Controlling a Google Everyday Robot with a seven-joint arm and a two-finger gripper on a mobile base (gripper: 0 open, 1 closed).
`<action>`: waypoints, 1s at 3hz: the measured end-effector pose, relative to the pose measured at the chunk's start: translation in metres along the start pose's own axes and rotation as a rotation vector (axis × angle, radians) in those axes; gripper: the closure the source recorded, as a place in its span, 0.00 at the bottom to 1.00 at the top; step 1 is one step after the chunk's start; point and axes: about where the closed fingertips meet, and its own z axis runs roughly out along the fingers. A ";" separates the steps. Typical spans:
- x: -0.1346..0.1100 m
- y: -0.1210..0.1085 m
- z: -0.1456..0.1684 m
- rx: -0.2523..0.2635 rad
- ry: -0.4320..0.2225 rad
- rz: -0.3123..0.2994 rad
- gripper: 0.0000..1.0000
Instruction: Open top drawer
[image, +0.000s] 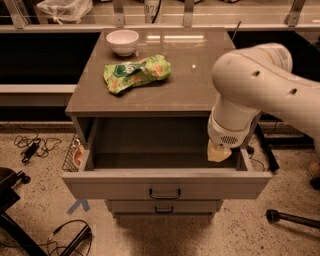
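The top drawer of the grey-brown cabinet stands pulled out, its dark bar handle at the centre of the front and its dark inside bare. My gripper hangs from the white arm over the drawer's right front corner, just inside the right wall and above the floor of the drawer. It is not touching the handle. Only a pale tan tip shows below the round white wrist.
On the cabinet top lie a green snack bag and a white bowl. A narrower shut drawer sits below. A wire basket hangs at the cabinet's left side. Cables and a black stand leg are on the floor.
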 end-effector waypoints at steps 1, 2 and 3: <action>0.003 0.008 0.055 -0.017 -0.108 0.008 1.00; -0.003 -0.004 0.076 0.027 -0.183 -0.010 1.00; -0.004 -0.017 0.080 0.070 -0.231 -0.034 1.00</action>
